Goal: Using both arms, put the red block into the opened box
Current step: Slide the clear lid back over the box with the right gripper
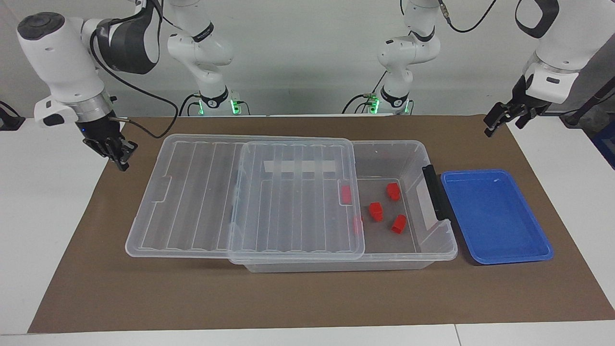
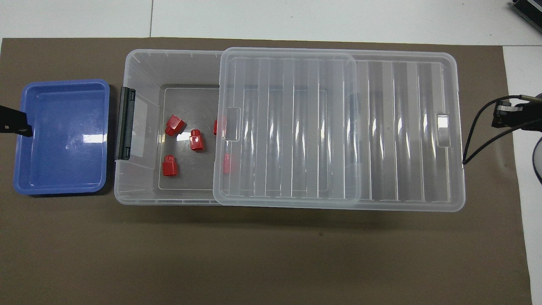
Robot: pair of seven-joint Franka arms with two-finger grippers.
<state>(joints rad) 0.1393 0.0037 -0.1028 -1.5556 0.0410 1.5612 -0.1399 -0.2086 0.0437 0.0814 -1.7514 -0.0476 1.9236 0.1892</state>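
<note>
You are viewing the surface [image 1: 307, 298] w/ the box [image 1: 435, 250] sitting at centre, lid [image 1: 245, 197] lying slid toward the right arm's end. Blue tray [image 1: 495, 216] is lying beside the box. Red blocks [image 1: 376, 211] are resting inside the box. Right hand [image 1: 119, 156] is hanging shut, empty, over the mat edge; left hand [image 1: 502, 120] is hanging open, empty.
</note>
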